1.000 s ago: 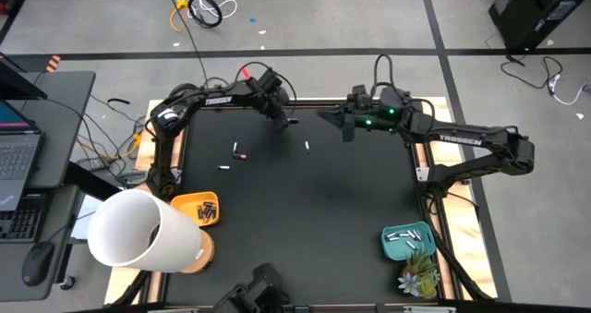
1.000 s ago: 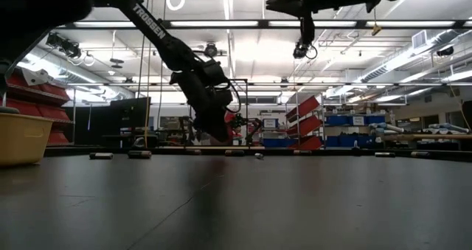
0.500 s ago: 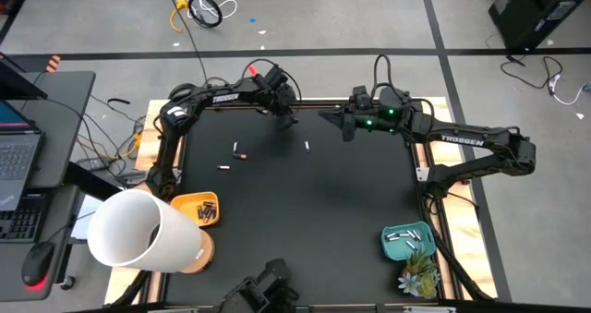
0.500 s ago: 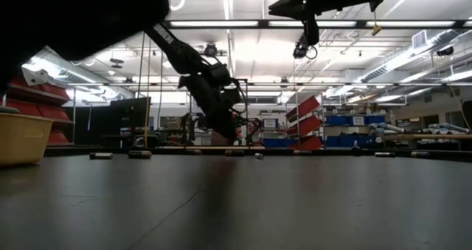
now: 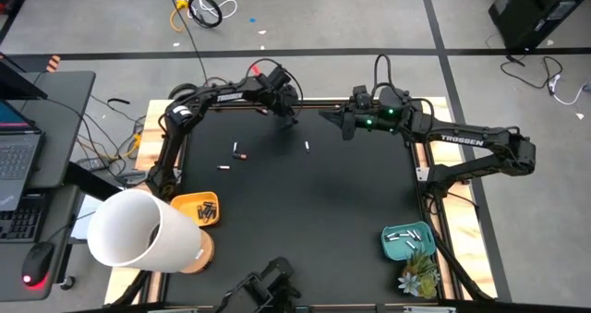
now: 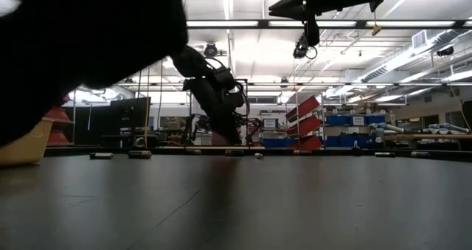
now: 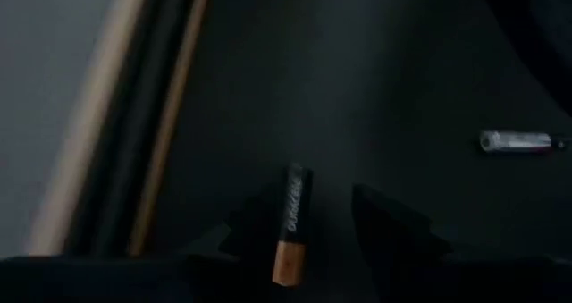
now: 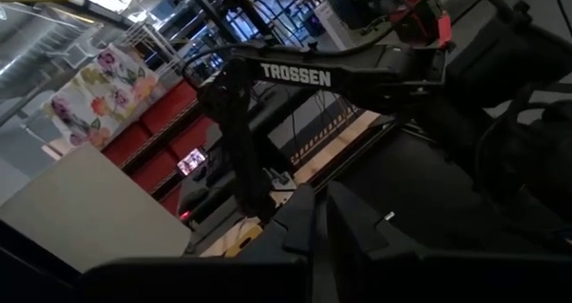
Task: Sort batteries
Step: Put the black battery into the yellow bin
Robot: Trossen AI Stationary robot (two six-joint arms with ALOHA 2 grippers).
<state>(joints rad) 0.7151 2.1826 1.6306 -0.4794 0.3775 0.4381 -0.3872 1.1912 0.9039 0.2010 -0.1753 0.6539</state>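
Observation:
My left gripper (image 5: 292,118) is low over the black mat near its far edge, and it is open. In the left wrist view a dark battery (image 7: 290,221) with a copper end lies on the mat between the left gripper's fingers (image 7: 315,227), close against one of them. A silver battery (image 7: 518,141) lies a little apart from it, and also shows in the high view (image 5: 307,146). Three more batteries lie to the left, one dark (image 5: 237,150) and two white (image 5: 223,167). My right gripper (image 5: 323,116) hangs shut, high above the far edge. My left gripper straddles the dark battery from above, with its fingers running along the battery's length. The battery's long side (image 7: 284,215) lies right beside the inner face of one finger (image 7: 259,224). I cannot tell whether they touch. The battery lies flat on the mat.
An orange tray (image 5: 187,202) with dark batteries sits at the near left. A teal tray (image 5: 410,253) with white ones sits at the near right, beside a small plant (image 5: 420,276). A big white cylinder (image 5: 138,230) stands at the near left corner. A dark shape (image 6: 81,43) blocks the low view's left.
My left gripper has moved a little toward the table's right along the far edge and sunk closer to the mat. In the low view a dark shape close to the camera has spread over the upper left. My right arm has kept still.

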